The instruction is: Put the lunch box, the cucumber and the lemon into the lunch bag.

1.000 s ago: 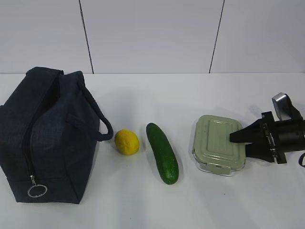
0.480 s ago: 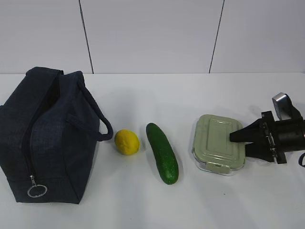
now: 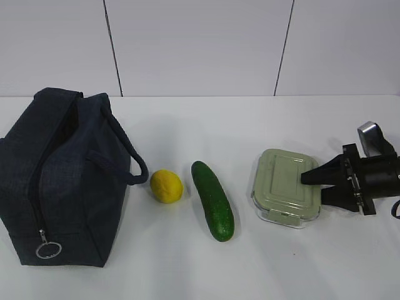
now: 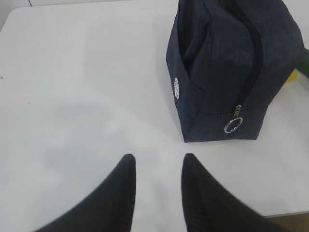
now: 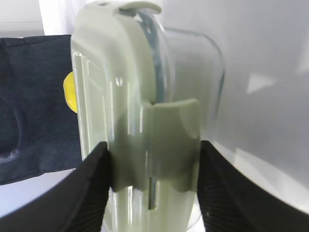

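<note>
No item was yet bagged. The right claw (image 5: 152, 183) clamped the lunch box (image 3: 286, 186) at right; the left claw (image 4: 157, 169) stood part-open, empty. The cucumber (image 3: 212, 200) and lemon (image 3: 166, 185) lay beside the open lunch bag (image 3: 59, 175).

The left gripper (image 4: 157, 166) hovers over a bare stretch of the white table (image 4: 82, 82), its two dark fingers (image 4: 123, 193) parted with a gap of tabletop showing between them and nothing held. Ahead and to the right stands the dark navy lunch bag (image 4: 227, 63), upright and well apart from the fingertips. A zipper (image 4: 251, 67) runs down its near end to a metal ring pull (image 4: 232, 125), and a small round white logo (image 4: 176, 88) marks its left side. A sliver of yellow (image 4: 292, 75) peeks from behind the bag's right edge.
</note>
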`<state>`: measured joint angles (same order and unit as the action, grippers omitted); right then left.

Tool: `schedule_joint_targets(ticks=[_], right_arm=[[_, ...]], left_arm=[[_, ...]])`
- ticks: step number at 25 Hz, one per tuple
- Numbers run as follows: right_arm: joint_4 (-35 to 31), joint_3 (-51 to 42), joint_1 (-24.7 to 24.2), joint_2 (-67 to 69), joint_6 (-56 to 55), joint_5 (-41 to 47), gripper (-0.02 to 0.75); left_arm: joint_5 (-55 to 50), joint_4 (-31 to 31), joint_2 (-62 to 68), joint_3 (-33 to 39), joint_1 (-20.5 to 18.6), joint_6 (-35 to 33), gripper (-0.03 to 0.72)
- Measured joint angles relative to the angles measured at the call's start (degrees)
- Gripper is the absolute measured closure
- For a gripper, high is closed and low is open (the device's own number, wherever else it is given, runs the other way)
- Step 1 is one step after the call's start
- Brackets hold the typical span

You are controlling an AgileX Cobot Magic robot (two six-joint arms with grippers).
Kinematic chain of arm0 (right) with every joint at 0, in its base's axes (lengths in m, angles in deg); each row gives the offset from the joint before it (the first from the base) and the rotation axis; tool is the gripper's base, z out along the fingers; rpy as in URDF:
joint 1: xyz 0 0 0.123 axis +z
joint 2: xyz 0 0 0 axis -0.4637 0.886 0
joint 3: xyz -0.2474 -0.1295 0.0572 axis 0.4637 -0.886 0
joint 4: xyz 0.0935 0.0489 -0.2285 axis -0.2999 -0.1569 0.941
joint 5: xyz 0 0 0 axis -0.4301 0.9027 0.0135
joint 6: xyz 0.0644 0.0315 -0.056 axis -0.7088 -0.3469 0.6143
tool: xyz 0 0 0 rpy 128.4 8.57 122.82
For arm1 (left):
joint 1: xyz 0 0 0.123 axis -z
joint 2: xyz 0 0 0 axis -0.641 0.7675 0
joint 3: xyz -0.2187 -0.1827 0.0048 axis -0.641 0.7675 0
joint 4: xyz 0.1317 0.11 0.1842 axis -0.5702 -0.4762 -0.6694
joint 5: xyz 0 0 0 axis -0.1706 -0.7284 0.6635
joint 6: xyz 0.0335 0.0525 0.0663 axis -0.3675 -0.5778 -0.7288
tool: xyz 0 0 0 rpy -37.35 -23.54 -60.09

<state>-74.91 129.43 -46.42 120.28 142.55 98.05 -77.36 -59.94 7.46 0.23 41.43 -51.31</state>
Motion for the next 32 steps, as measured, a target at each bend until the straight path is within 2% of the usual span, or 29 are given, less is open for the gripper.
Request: schedule_joint_targets(ticks=[32], right_arm=[[-0.92, 0.00, 0.00, 0.00, -1.73, 0.00, 0.344]], left_arm=[[0.00, 0.00, 0.00, 0.00, 0.00, 0.00, 0.449]])
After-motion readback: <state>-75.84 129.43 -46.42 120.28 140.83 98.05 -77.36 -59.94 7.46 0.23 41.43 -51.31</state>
